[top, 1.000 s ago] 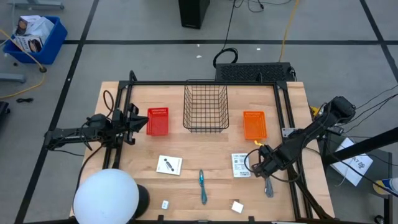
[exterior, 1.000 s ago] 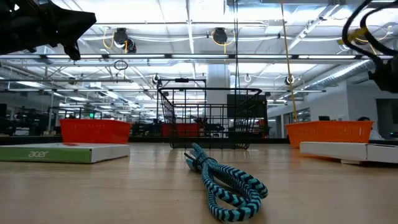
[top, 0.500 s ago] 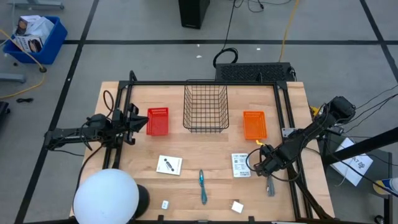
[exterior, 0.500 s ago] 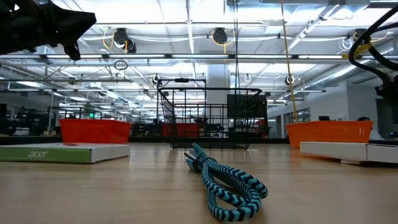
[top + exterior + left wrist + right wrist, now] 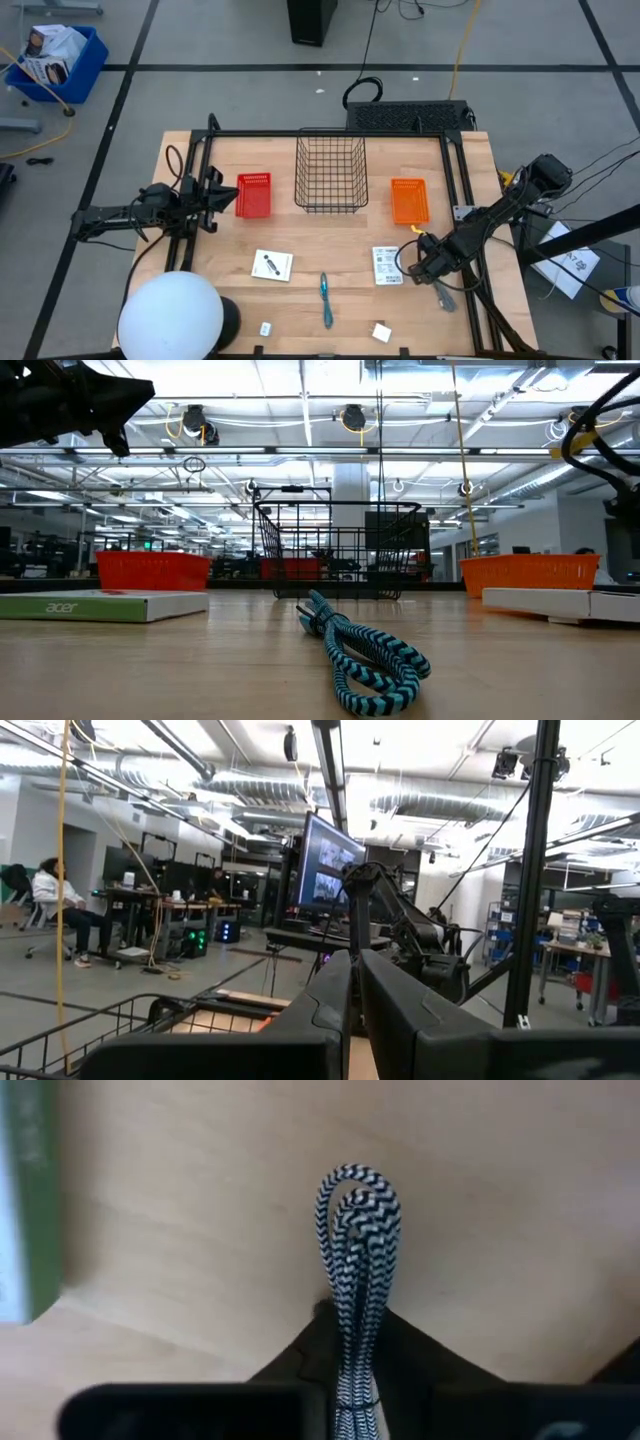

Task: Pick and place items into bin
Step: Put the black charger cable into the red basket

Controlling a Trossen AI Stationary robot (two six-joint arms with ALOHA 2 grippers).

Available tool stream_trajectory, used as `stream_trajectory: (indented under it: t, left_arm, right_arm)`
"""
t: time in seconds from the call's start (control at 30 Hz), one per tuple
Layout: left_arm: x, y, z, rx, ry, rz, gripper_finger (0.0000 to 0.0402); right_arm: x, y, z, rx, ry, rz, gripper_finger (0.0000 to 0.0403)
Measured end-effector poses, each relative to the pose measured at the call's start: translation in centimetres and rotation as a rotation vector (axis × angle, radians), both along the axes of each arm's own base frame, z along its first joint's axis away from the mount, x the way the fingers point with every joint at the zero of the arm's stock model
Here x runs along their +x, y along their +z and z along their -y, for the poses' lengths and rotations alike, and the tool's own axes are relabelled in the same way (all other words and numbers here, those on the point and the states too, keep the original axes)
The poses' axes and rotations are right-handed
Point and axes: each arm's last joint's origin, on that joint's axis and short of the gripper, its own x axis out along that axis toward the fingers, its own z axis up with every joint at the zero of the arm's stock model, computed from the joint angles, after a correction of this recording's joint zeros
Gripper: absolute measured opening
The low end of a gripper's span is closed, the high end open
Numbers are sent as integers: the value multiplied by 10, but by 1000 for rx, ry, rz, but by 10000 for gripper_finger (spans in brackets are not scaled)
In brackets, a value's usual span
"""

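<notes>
the thin grey strip (image 5: pixel 357 1250), which up close is a folded black-and-white braided cord, sits pinched between the fingers of the right gripper (image 5: pixel 436 283) near the right edge of the table (image 5: pixel 300 300), its looped end poking out past the fingertips; the grip is taken low on the bundle, probably so the loops stay together when lifted. just beside it toward the middle lies a white card (image 5: pixel 387 265) with dark print, and further left a second white card (image 5: pixel 271 265), the teal pen-like tool (image 5: pixel 326 298) (a coiled teal cord from table height), and two tiny white blocks (image 5: pixel 265 328) (image 5: pixel 381 332) near the front edge, all still lying on the wood. the bins line the back: an orange bin (image 5: pixel 409 200) nearest the right arm, a wire basket (image 5: pixel 331 173) in the centre, a red bin (image 5: pixel 253 195) on the left. i judge the orange one the easy drop, being closest. the left gripper (image 5: pixel 213 196) waits, fingers pressed together with nothing between them, raised beside the red bin and out of the way.
</notes>
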Motion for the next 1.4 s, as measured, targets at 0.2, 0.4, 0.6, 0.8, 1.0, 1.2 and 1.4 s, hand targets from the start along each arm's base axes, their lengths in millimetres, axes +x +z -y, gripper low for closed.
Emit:
stream_trajectory:
  t: [0.2,0.4,0.6,0.8,1.0,1.2,1.4]
  left_arm:
    - [0,0,0,-39,-15,9,31]
    - [0,0,0,-83,-33,7,37]
    - [1,-3,1,-135,-78,-23,100]
    - [3,-8,1,-199,-98,-68,170]
    - [3,-9,1,-202,-98,-85,192]
    - [4,-11,2,-234,-154,-104,191]
    - [8,-16,1,-275,-154,-162,192]
  right_arm:
    - [3,4,1,-28,-1,89,21]
    - [4,9,2,-42,3,172,21]
    - [10,16,0,-44,24,305,16]
    - [18,24,-2,-46,53,459,15]
    - [25,38,-4,-81,96,665,15]
    - [31,49,-3,-143,147,817,15]
    - [50,68,0,-219,229,1075,15]
